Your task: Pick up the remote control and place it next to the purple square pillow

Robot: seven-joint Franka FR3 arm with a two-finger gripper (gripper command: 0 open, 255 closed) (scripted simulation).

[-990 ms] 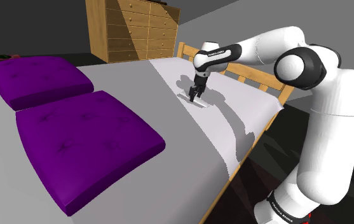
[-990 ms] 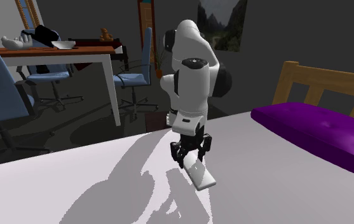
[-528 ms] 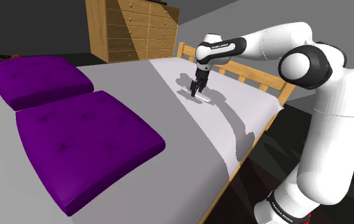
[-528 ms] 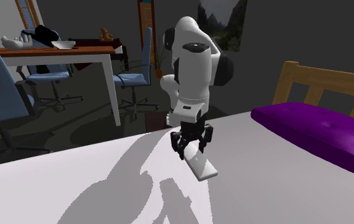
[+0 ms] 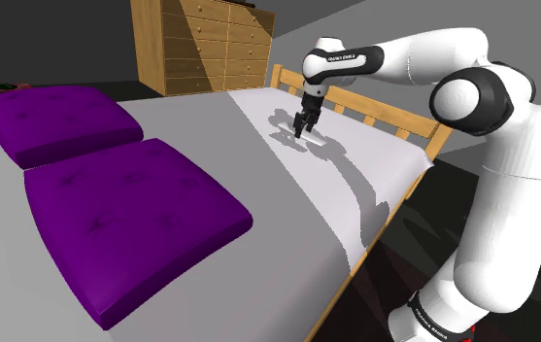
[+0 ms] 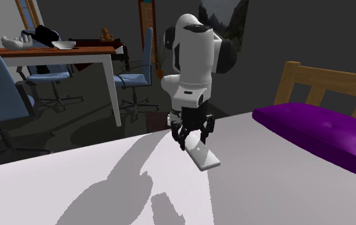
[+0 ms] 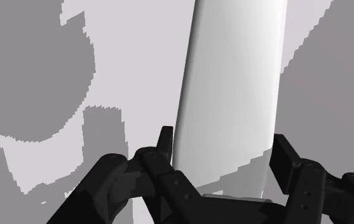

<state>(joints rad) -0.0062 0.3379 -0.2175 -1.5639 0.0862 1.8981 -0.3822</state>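
Observation:
A plain white, flat remote control [image 5: 312, 138] hangs a little above the grey bed, with my black gripper [image 5: 303, 126] shut on its upper end. From the second exterior view the remote [image 6: 202, 155] slants down out of the gripper [image 6: 192, 138], and its shadow lies apart on the bed. In the wrist view the fingers [image 7: 164, 144] clasp the long white remote [image 7: 232, 83] by its two side edges. Two purple pillows lie far from it at the shoulder view's left: a large square one [image 5: 127, 209] and a second one [image 5: 59, 119] behind it.
The bed's wooden end rail [image 5: 380, 119] runs just behind the gripper, and a wooden dresser [image 5: 205, 44] stands beyond the bed. In the second exterior view a table [image 6: 61, 54] with blue chairs [image 6: 138, 73] stands behind the arm, and a purple pillow [image 6: 326, 131] lies by a wooden frame.
The arm has risen and drawn back toward the end rail, lifting the clasped remote off the bed. Its shadow has slid away from it.

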